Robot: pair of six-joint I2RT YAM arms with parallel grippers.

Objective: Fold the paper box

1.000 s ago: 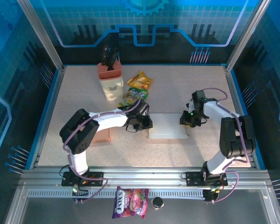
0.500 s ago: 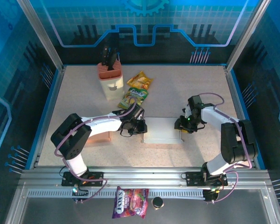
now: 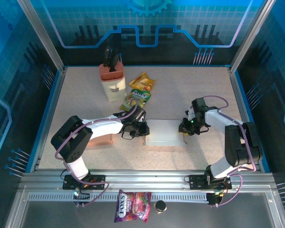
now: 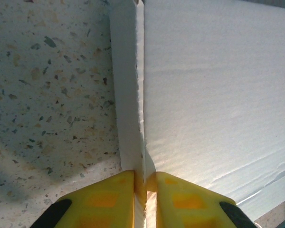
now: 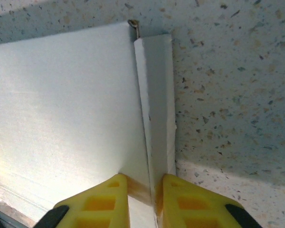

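Observation:
The white paper box (image 3: 164, 133) lies flat mid-table between both arms. My left gripper (image 3: 141, 129) is at its left end, and in the left wrist view its yellow fingers (image 4: 104, 199) are shut on the box's thin upright left wall (image 4: 128, 95), with the box's broad panel (image 4: 218, 95) to the right. My right gripper (image 3: 184, 128) is at the right end. Its yellow fingers (image 5: 190, 199) are slightly open around the narrow folded side wall (image 5: 156, 95), which stands up beside the broad white panel (image 5: 61, 104).
A beige knife block (image 3: 113, 83) stands at the back left, with two snack bags (image 3: 141, 81) (image 3: 137, 97) beside it. A flat pinkish piece (image 3: 103, 137) lies under the left arm. A candy bag (image 3: 133, 205) and a small dark cap (image 3: 160, 206) rest by the front rail.
The box and both grippers have shifted left and slightly nearer. The left arm's elbow has dropped lower and further left. Both grippers remain at the box's ends.

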